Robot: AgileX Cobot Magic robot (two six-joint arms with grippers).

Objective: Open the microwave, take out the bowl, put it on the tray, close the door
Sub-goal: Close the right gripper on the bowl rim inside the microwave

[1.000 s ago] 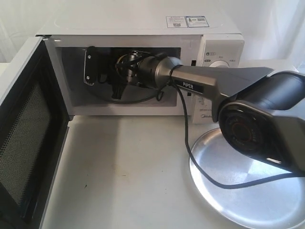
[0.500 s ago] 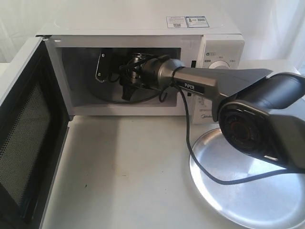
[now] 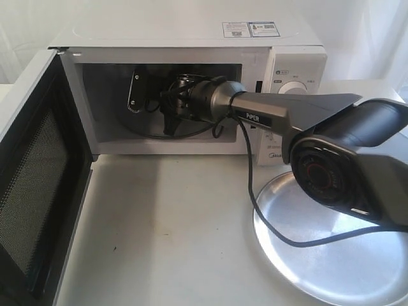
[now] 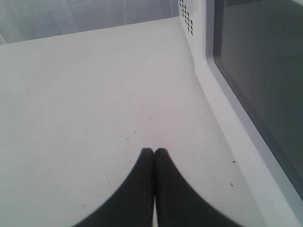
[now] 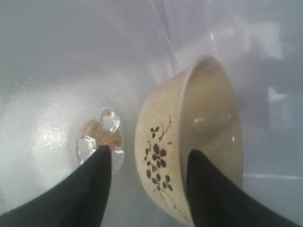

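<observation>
The white microwave point(image 3: 191, 35) stands at the back with its door point(image 3: 38, 185) swung wide open to the left. My right gripper point(image 3: 152, 105) reaches deep into the cavity. In the right wrist view the cream bowl point(image 5: 208, 118), with dark flower marks, sits between the open jaws of my right gripper point(image 5: 150, 151): one finger is inside the bowl, the other outside with a gap to the wall. The exterior view hides the bowl behind the gripper. The silver tray point(image 3: 344, 255) lies front right on the table. My left gripper point(image 4: 154, 150) is shut and empty over the table beside the door point(image 4: 255, 61).
The glass turntable point(image 5: 42, 127) lies under the bowl. My right arm point(image 3: 344, 159) and its black cable point(image 3: 268, 217) hang over the tray. The open door blocks the table's left side.
A second ago the right gripper's black finger sat further left in the cavity; the wrist has since rolled and shifted slightly right. Over the last half second the arm has barely moved.
</observation>
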